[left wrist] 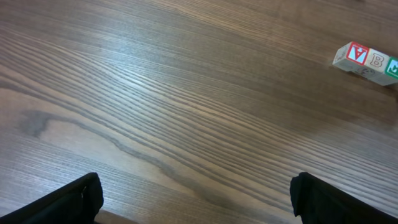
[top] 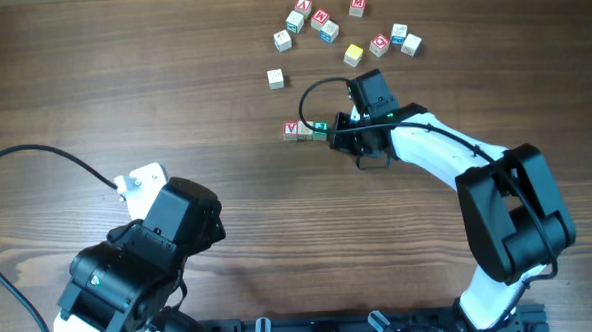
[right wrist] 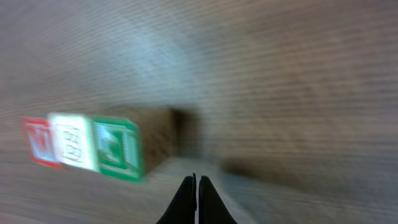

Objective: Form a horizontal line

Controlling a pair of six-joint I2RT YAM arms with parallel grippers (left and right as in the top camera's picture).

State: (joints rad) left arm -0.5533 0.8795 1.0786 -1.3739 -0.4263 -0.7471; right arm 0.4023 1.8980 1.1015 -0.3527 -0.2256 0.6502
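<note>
Three letter blocks form a short row on the table: a red one [top: 291,129], a plain one [top: 305,130] and a green one [top: 320,131]. The row also shows in the left wrist view [left wrist: 368,62] and, blurred, in the right wrist view [right wrist: 87,147]. My right gripper [right wrist: 197,186] is shut and empty, just to the right of the green block [right wrist: 118,149]. Its arm [top: 374,113] hangs over the row's right end. My left gripper [left wrist: 196,199] is open and empty over bare wood at the front left.
Several loose letter blocks lie scattered at the back, among them a yellow one [top: 353,54], a white one [top: 275,79] and a red one [top: 357,4]. A black cable [top: 45,155] runs across the left of the table.
</note>
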